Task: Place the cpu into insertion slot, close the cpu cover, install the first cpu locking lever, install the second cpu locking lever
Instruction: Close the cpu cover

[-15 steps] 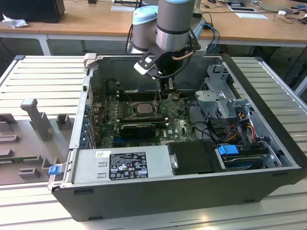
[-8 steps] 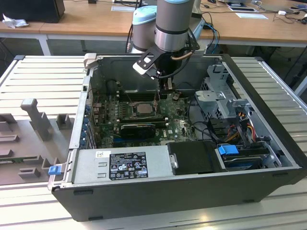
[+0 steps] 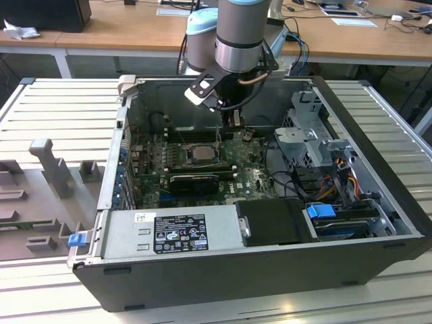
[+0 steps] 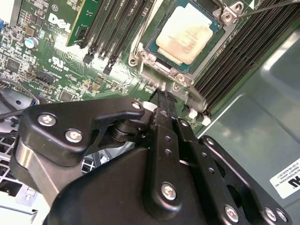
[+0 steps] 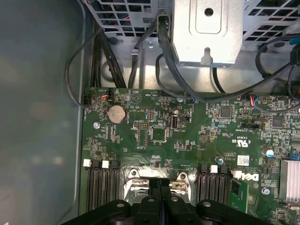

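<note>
The cpu (image 4: 187, 32) lies flat in the insertion slot (image 4: 151, 45), its dull silver top uncovered, and the cpu cover (image 4: 161, 65) still stands raised at the socket's side. In the exterior view the cpu (image 3: 200, 152) sits mid-board. A thin wire lever (image 4: 139, 40) runs along one side of the socket, and another lever (image 4: 267, 8) sticks out past its far corner. My gripper (image 4: 161, 97) hangs just beside the socket's edge, fingers pressed together with nothing between them. In the first wrist view the gripper (image 5: 159, 183) sits over the socket's metal corners (image 5: 135, 180).
Black memory slots (image 4: 234, 51) flank the socket on both sides. A black finned card (image 3: 194, 181) lies in front of it. A metal drive cage (image 3: 307, 138) and cable bundles (image 5: 178, 79) stand at the exterior view's right, and the power supply (image 3: 172, 229) is at the front.
</note>
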You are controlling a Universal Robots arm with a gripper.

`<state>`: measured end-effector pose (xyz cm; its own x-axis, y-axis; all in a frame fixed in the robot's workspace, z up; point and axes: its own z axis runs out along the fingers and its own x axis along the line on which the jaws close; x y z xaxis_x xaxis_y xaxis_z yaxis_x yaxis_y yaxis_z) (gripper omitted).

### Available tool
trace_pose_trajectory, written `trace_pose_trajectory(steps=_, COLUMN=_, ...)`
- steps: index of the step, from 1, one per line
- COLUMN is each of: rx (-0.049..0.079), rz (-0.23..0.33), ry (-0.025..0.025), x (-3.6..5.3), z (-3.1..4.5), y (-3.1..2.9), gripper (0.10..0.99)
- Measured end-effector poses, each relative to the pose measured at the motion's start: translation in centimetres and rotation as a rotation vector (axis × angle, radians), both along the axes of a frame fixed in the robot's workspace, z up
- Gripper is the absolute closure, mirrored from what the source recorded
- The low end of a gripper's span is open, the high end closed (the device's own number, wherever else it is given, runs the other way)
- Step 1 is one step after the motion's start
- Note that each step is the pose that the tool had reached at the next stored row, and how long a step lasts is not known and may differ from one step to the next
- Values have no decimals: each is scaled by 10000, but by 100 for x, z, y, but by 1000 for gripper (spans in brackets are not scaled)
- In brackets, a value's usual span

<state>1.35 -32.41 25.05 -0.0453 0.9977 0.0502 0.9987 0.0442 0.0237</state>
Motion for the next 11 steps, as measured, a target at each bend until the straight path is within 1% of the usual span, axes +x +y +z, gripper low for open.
trace_pose_trajectory(steps=11, rx=0, rz=-1, ry=0, x=-20, z=-1, y=0, gripper=980)
